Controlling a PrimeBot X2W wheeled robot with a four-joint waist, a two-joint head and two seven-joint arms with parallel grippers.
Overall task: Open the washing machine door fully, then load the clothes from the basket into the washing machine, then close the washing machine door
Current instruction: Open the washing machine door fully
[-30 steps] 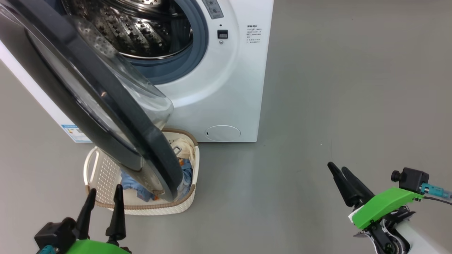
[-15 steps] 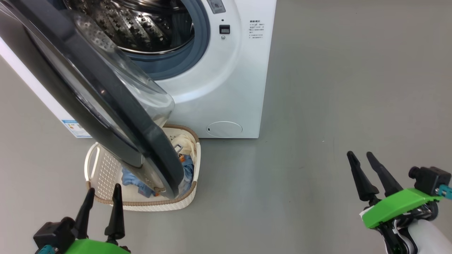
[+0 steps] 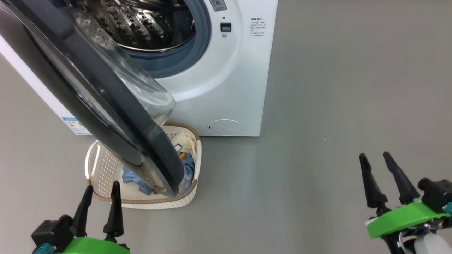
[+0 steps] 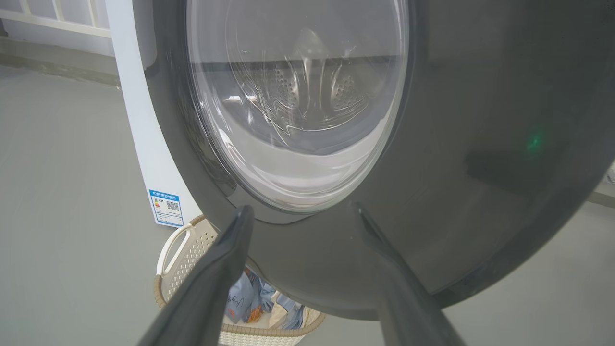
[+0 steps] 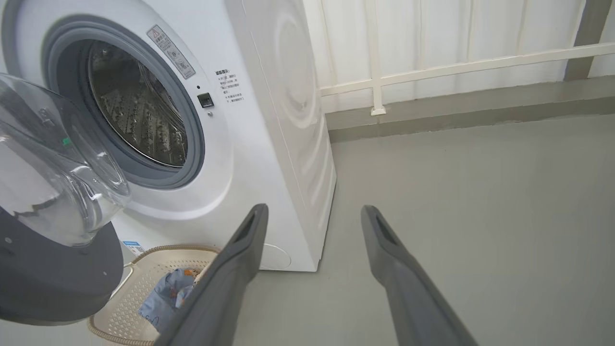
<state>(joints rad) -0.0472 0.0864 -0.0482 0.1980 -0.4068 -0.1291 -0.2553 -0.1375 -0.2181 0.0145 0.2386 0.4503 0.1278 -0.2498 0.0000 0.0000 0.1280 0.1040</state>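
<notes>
Fig.: door stage. The washing machine (image 3: 229, 88) is standing on the floor (image 3: 335, 106), its back toward the floor's far edge by the wall (image 5: 432, 38). The door (image 3: 106, 106) is hanging part-open, swung out on the left and overhanging the basket (image 3: 148, 201), which is sitting on the floor just in front of the machine's lower left corner. The clothes (image 3: 187, 167) are lying inside it, half hidden by the door rim, so the door is prob. blocking access from above. The left gripper (image 3: 102, 185) is hovering near the basket's front edge, jaws spread & empty, facing the door's outer side. The right gripper (image 3: 374, 154) is hanging well apart over bare floor, jaws likewise spread & empty. Open room: wide floor on the right; tight on the left betw. door rim and basket.
</notes>
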